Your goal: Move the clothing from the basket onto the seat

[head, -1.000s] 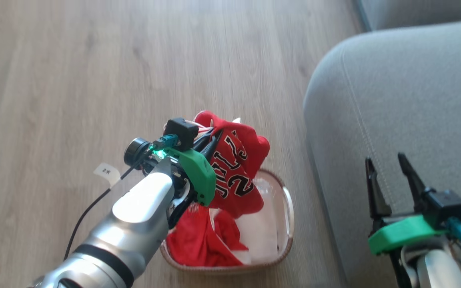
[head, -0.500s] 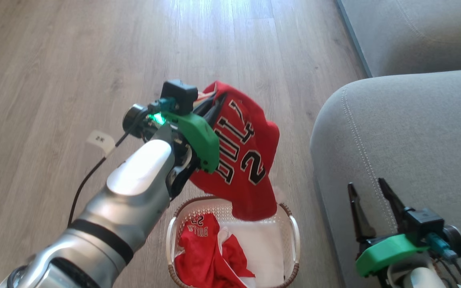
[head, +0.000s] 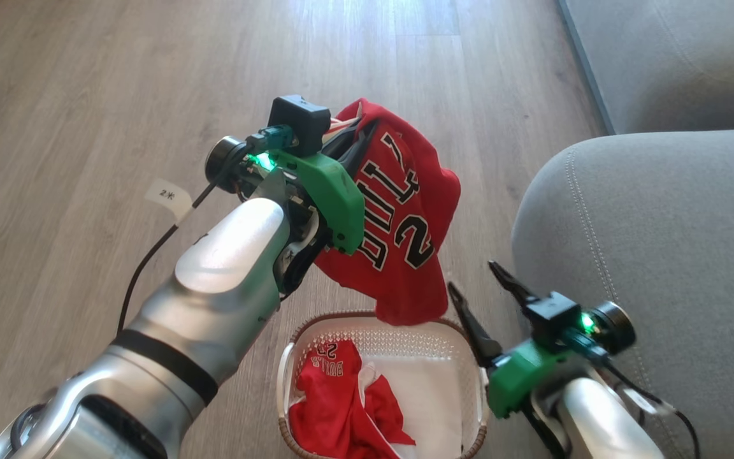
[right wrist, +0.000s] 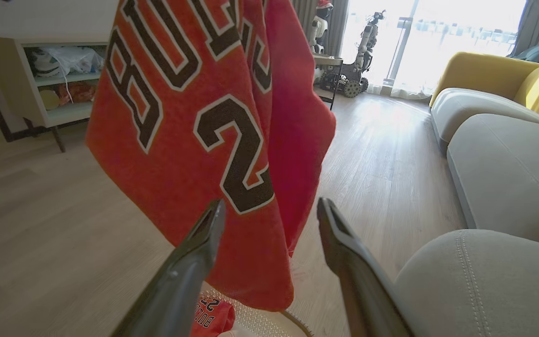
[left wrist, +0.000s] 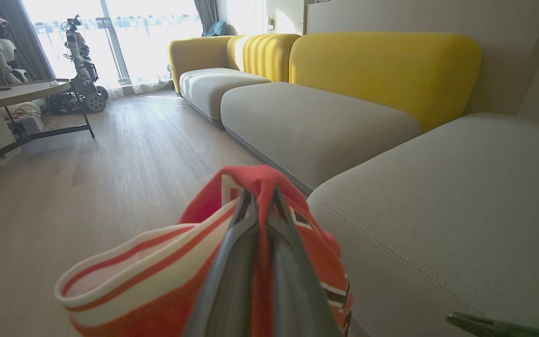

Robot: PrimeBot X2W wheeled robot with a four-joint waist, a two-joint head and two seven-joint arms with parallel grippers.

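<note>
L arm up w/ a red jersey above the basket; R arm alongside, open.

Grey seat [head: 660,242] takes the right of my head view, wood floor [head: 86,95] the rest. My L arm [head: 214,293] reaches up and fwd from lower left, wrist raised, jaws pinched shut on the top edge of a red BULLS jersey [head: 405,210], which hangs free w/ its hem just above the basket's far rim. Basket [head: 285,376] sits on the floor just beside the seat front, w/ more red clothing [head: 335,401] and white cloth [head: 424,395] inside. R arm [head: 596,408] comes in from lower right btwn basket and seat, jaws spread wide, holding nothing, tips near the jersey's hem.
</note>
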